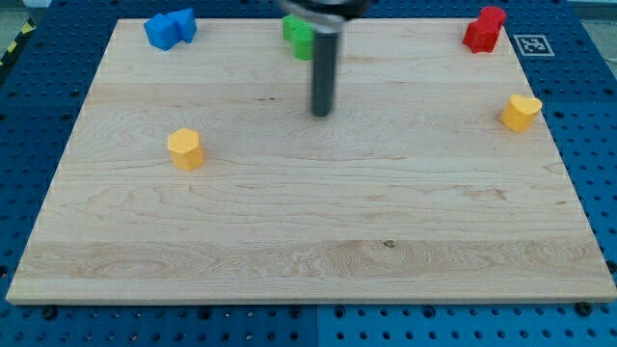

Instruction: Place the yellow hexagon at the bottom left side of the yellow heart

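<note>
Wooden board (386, 260) on a blue pegboard bench (598, 116); no containers on it, blocks lie loose. My tip (321, 113) moves over bare wood in the upper middle of the frame, touching no block and holding nothing, the rod rising straight above it. Yellow hexagon (185, 149) sits at middle left, well apart from the tip, upright on a flat face; compact, no clear long axis. Yellow heart (521, 113) lies near the right edge, its notch toward the top. Green blocks (299, 37) at top centre, partly behind the rod. Blue blocks (170, 27) touching at upper left. Red blocks (484, 28) at upper right.
</note>
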